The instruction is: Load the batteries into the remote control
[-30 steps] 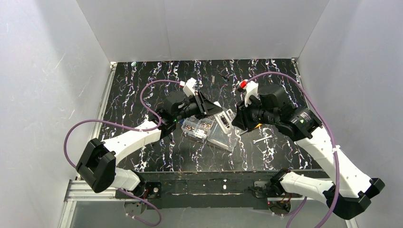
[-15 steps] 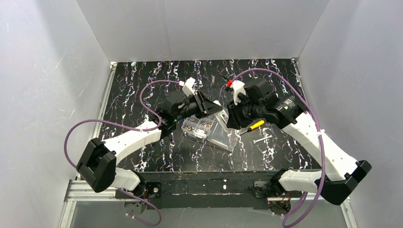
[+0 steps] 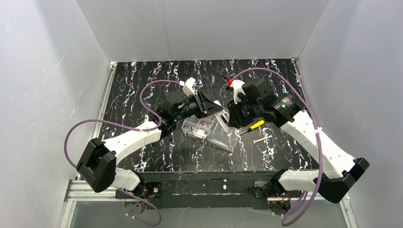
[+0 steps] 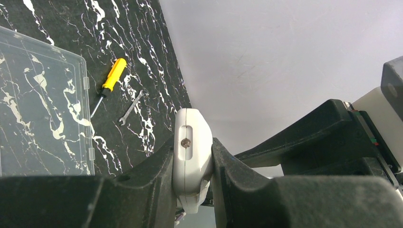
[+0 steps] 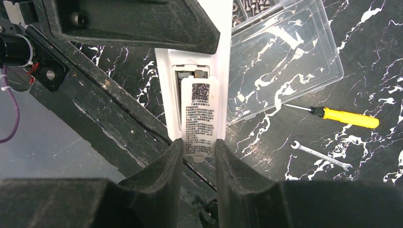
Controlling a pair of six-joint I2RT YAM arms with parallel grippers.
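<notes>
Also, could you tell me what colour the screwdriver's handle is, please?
Yellow; the screwdriver shows best in the right wrist view.

We move our right gripper (image 5: 198,149), with the white labelled battery cover (image 5: 199,114), toward the left edge of the table (image 5: 375,52) onto the slim white plastic remote control (image 5: 167,85), baring the yellow-handled screwdriver (image 5: 349,118).

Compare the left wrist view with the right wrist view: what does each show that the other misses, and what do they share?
Only the left wrist view shows the remote end-on, with a small screw set in a slot. Only the right wrist view shows the labelled battery cover on the remote's back, and small metal parts in the clear box. Both show the remote, the yellow screwdriver, the wrench, the clear box and the black marbled table.
</notes>
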